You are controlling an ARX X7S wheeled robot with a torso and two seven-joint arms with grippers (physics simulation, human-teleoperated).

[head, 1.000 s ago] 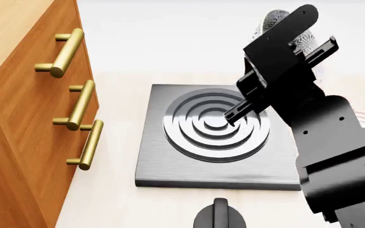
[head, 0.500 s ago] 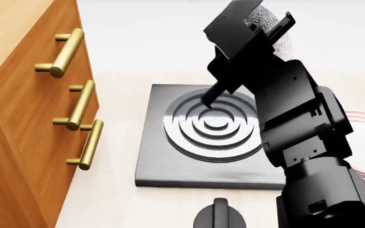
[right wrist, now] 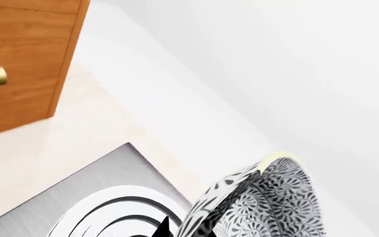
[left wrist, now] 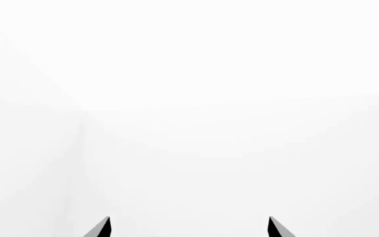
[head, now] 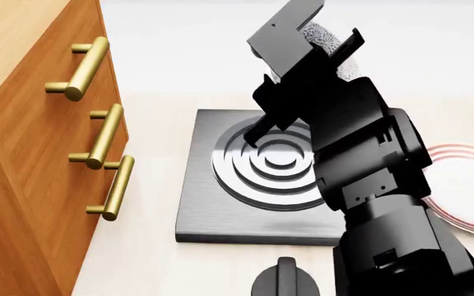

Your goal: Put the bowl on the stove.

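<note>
1. The right gripper [head: 303, 55] was up over the far part of the stove [head: 212, 209], carrying the bowl [right wrist: 262, 207].
2. Grip state: clamped on the bowl. In the right wrist view a black fingertip sat against the bowl's wall, rim tilted steeply, close to on edge.
3. From the head, only a sliver of speckled bowl [head: 323, 37] showed behind the gripper body, clear of the slab.
4. Key relation: the ring burner [head: 274, 163] lay below and nearer than the bowl, slightly left. My read: lower and level the bowl over the rings.
5. Left gripper [left wrist: 188, 229]: only two tips visible against blank white, set apart, nothing between them; it looked released. Not seen from the head.
6. Right arm was the only one placed for this.
7. Risk: the tilted rim could land first and tip.
</note>
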